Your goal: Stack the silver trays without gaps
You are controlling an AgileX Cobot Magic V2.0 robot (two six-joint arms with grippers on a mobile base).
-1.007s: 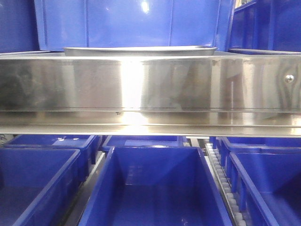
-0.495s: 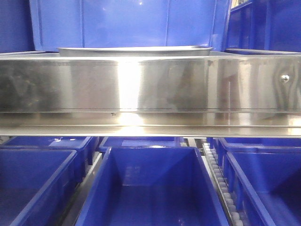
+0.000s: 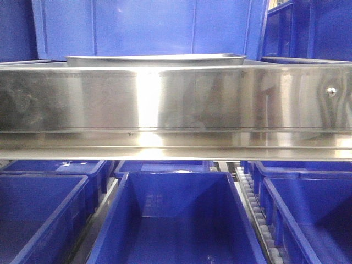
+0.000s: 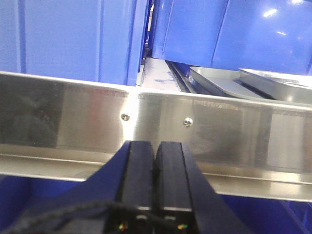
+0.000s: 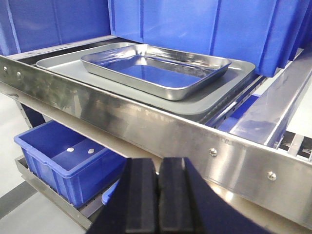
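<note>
Shifted slightly since earlier: front view, steel band (image 3: 176, 102) barely leftward. Silver trays (image 5: 155, 68): small inside large, shelf (image 5: 146, 124) centre, behind its front edge. Left gripper (image 4: 156, 183), right gripper (image 5: 157, 195): clenched, empty. Step: approach; next, open and reach over the band.

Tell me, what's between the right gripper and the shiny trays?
In the right wrist view, the steel band with screws runs across between the shut right gripper and the trays.
</note>
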